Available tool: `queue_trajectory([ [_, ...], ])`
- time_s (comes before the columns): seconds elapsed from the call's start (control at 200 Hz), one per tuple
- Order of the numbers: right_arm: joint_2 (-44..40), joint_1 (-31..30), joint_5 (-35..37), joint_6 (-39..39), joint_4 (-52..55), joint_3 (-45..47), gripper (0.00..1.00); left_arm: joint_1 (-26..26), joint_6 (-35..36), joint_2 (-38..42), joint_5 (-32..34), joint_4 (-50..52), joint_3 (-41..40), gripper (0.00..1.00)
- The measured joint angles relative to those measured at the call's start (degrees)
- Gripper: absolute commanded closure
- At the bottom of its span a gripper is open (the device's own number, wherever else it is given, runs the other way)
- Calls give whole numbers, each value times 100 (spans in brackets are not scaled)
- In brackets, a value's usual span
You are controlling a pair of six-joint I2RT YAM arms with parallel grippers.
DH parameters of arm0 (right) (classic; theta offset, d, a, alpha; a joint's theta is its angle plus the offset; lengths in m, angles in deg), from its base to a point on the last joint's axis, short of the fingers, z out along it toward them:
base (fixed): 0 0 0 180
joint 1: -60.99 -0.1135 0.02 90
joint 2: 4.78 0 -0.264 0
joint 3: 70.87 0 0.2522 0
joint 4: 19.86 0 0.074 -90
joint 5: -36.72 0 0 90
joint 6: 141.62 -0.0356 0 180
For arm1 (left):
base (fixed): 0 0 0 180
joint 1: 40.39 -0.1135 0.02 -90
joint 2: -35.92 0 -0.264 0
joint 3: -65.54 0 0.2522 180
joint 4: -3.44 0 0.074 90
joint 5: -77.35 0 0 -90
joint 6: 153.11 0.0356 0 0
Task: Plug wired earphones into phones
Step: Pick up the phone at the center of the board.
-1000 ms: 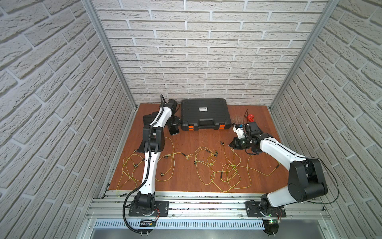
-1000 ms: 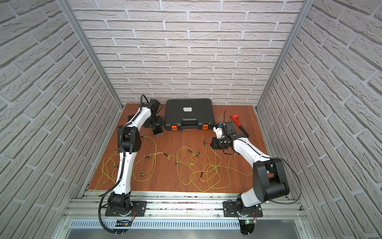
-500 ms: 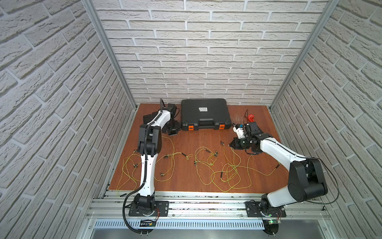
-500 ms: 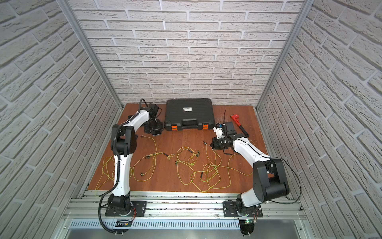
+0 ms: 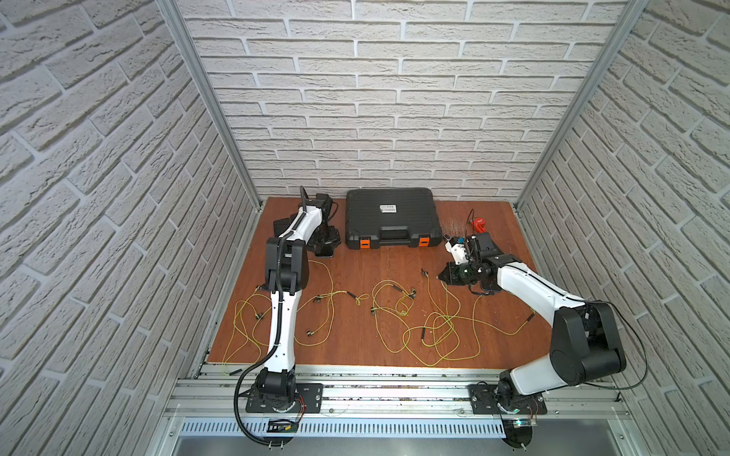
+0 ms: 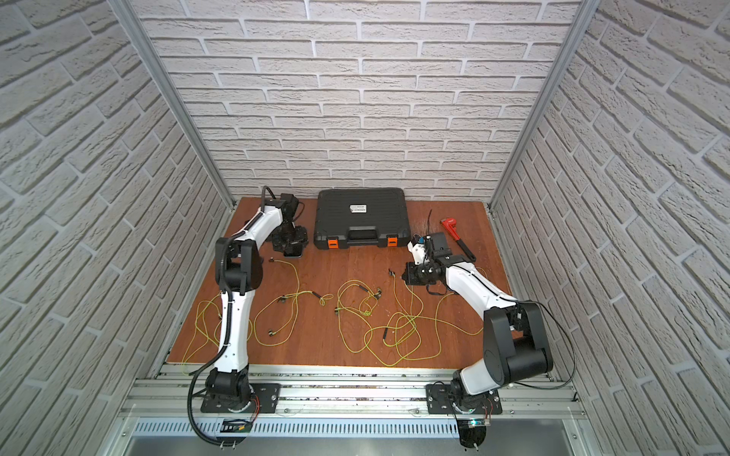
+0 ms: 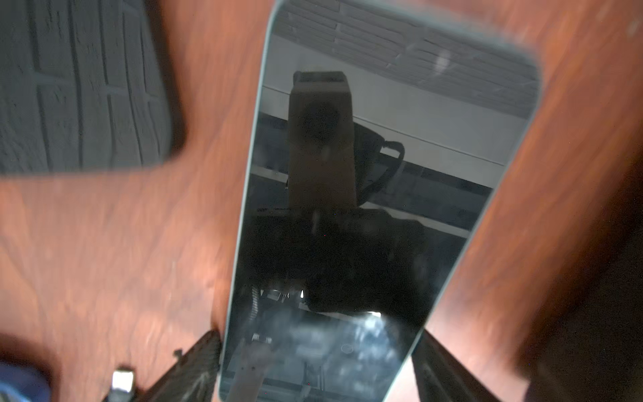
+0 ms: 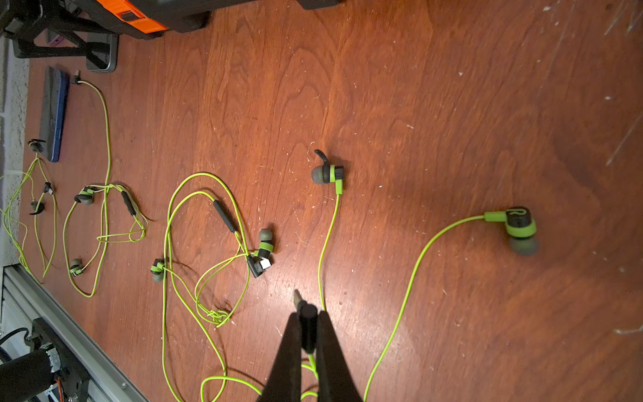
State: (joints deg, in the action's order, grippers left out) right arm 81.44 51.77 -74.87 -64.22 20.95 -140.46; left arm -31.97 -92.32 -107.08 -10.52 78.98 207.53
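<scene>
While tight on one plug (image 8: 308,332), right claw (image 8: 309,315); left claw (image 7: 318,339) astride one phone (image 7: 400,146), grip unclear

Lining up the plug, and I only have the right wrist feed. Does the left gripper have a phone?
Observer: In the left wrist view, a phone lies screen up between the left gripper's fingers, which flank its end. I can't tell if they grip it.
Operator: Any other phone by it?
Observer: Yes, a second phone lies beside it, apart, glossy face up.
Operator: Anything behind my arm?
Observer: In a top view, a red wrench lies just beyond the right arm, on its outer side.
</scene>
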Motion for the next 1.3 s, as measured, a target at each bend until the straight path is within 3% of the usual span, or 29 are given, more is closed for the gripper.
queue_trajectory([
  [0.175, -2, 0, 33, 0, 46, 0, 94, -11, 256, -302, 13, 223, 544, 17],
  [0.485, -2, 0, 35, 0, 92, -35, 94, 31, 466, -289, 44, 216, 507, 32],
  [0.85, -2, 0, 31, 0, 140, -85, 94, 101, 446, -46, 96, 181, 127, 41],
  [1.07, -2, -2, -310, 105, 133, -120, 94, 129, 50, 754, -142, -146, -1147, 44],
  [1.2, -2, -2, -603, 140, 28, -114, 94, 140, -546, 1987, -431, -839, -2605, 48],
  [1.3, -2, -9, -800, 157, -57, -111, 94, 179, -1036, 2955, -608, -1263, -3279, 50],
])
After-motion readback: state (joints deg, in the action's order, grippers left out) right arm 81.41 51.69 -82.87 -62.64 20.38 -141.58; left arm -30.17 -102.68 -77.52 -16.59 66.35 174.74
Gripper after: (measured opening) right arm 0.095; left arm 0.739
